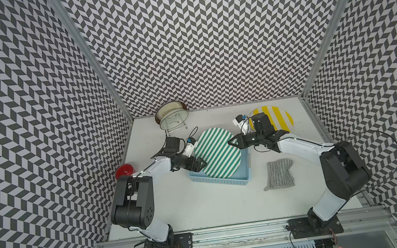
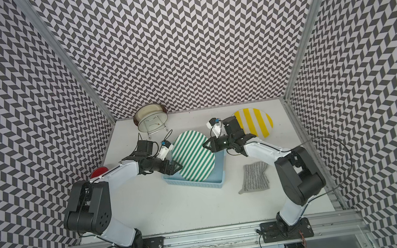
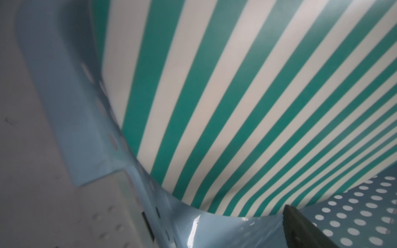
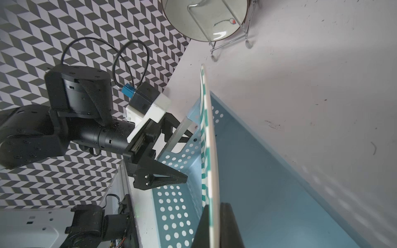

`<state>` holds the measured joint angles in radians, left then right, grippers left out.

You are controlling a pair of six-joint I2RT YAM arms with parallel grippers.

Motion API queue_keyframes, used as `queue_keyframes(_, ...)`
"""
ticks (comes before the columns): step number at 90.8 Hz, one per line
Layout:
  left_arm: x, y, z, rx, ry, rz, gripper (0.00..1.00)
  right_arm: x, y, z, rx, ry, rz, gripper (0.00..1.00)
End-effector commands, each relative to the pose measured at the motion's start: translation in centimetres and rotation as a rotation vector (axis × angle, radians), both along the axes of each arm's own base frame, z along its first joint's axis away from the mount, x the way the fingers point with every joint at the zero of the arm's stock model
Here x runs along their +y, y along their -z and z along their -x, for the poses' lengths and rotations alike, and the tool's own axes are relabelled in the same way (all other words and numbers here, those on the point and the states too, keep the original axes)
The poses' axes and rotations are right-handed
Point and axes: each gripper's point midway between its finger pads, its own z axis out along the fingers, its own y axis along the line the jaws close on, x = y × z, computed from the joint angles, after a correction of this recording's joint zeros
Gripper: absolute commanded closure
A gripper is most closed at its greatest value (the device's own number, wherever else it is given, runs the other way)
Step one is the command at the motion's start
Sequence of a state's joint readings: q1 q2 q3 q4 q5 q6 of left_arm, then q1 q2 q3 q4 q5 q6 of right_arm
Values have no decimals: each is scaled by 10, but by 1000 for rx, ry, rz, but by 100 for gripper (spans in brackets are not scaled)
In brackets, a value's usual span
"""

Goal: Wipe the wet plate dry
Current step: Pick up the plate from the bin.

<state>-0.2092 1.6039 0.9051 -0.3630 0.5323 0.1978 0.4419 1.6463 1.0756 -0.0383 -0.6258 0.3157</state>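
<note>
Right tool (image 1: 233, 143) (image 2: 207, 146): shut on the plate (image 1: 218, 153) (image 2: 194, 156); in the right wrist view its 2 fingers (image 4: 229, 225) sit on either face of the rim, pinching it edge-on.
Left tool (image 1: 201, 165) (image 2: 176, 168): jaws wide apart, holding nothing.
Left tool, contact: at the basket's (image 1: 220, 181) (image 2: 195, 183) left end wall, just beside the plate's striped face. In the right wrist view a gap shows between its lower finger (image 4: 171, 177) and the plate (image 4: 207, 150). Whether the other finger touches the basket I cannot tell.
Left wrist view: the striped face (image 3: 236, 107) fills most of the picture, with 1 dark finger (image 3: 300, 227) at the edge over the dotted basket wall.
Right arm: elbow raised near the right wall, forearm running in toward the middle, wrist level and pointing left at the plate's far right rim.
Left arm: elbow raised by the left wall, forearm reaching right toward the basket, wrist tilted down.
Plate: green and white stripes, standing tilted in the blue basket, lower rim inside it, top rim above the walls.
Cloth (image 1: 279, 174) (image 2: 255, 177): grey, folded, flat on the tabletop (image 1: 190, 209) right of the basket, apart from both tools.
Yellow plate (image 1: 279, 116) (image 2: 257, 120): flat at the back right, partly behind the right wrist.
Rack (image 1: 172, 117) (image 4: 204, 19): wire, at the back left, with dishes upright in it.
</note>
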Motion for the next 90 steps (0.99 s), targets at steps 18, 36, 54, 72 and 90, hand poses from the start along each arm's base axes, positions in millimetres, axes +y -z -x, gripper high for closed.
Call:
queue_keyframes(18,24,-50,-47,-206,-149,-77,9,-53,-104,-25,-255,241,-91,100)
queue_keyframes(36,21,-88,-51,-262,-126,-44,6,-85,-142,-16,-328,306,-159,100)
queue_keyframes(54,3,-159,-42,-337,-19,69,0,-91,-164,6,-372,247,-245,100)
queue_keyframes(72,-18,-215,-10,-426,142,213,0,-75,-174,39,-378,82,-371,100)
queue_keyframes(90,-28,-221,8,-414,262,256,0,-67,-178,65,-380,-40,-439,100)
